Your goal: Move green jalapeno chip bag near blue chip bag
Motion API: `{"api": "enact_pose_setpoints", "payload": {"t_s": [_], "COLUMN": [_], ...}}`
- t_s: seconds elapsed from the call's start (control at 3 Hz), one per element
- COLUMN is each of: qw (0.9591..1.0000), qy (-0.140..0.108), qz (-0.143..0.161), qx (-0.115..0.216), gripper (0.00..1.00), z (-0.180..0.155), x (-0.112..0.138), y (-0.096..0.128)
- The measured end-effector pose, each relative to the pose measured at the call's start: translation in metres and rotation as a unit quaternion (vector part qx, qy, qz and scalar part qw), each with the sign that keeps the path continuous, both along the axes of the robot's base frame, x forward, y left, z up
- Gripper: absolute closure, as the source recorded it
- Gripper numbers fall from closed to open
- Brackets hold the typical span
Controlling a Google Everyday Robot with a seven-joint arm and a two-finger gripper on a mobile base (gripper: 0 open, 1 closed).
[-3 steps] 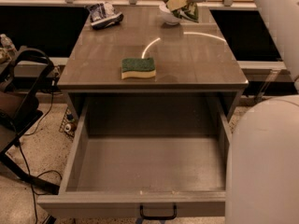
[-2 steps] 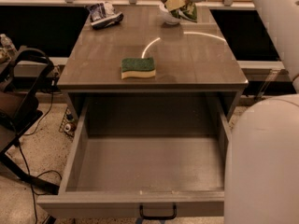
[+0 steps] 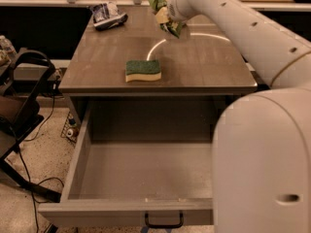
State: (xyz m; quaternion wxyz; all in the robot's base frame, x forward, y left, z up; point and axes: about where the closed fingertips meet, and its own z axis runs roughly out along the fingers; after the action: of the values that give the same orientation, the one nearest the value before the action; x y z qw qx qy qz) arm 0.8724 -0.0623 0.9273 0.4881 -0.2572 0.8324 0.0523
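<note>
Looking at the green jalapeno chip bag [image 3: 156, 1], we see a light green, glossy packet with pale patches. It is crumpled and tilted, one pointed corner sticking up to the left and its lower end hanging down to the right. It sits in the gripper [image 3: 165, 17] at the far middle of the tabletop [image 3: 204, 62], and the fingers are clenched on it. We cannot tell whether its lower end touches the surface.

The blue chip bag [image 3: 108, 14] lies at the far left corner of the tabletop. It is dark and wrinkled, with white and silvery patches, and lies well apart from the green bag, with bare tabletop between them. The white arm [image 3: 243, 28] reaches in from the right, and the robot's rounded body [image 3: 262, 159] fills the lower right of the view.

Nearer to us, a sponge [image 3: 143, 70] lies flat by the front edge — green on top, yellow beneath — touching neither bag.

Below the tabletop, the drawer [image 3: 121, 212] stands pulled fully out toward us, showing its grey floor and side walls — a dark handle [image 3: 164, 221] hangs on its front panel. A dark chair [image 3: 19, 96] stands at the left, with cables on the floor beneath it.
</note>
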Motion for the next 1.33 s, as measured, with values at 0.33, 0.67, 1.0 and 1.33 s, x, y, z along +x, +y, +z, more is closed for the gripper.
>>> {"api": "enact_pose_setpoints", "payload": {"t_s": [0.33,0.67,1.0,1.33], "qw": [0.9975,0.9892,0.9892,0.9883], "qy": [-0.047,-0.103,-0.103,-0.114], "qz": [-0.043,-0.076,-0.076,-0.049], "qx": [0.030,0.072,0.072,0.088], "gripper": [1.00,1.00,1.00,1.00], "z": [-0.012,0.001,0.001,-0.010], "x": [0.051,0.095,0.095,0.117], "y": [0.023,0.029,0.029,0.072]}}
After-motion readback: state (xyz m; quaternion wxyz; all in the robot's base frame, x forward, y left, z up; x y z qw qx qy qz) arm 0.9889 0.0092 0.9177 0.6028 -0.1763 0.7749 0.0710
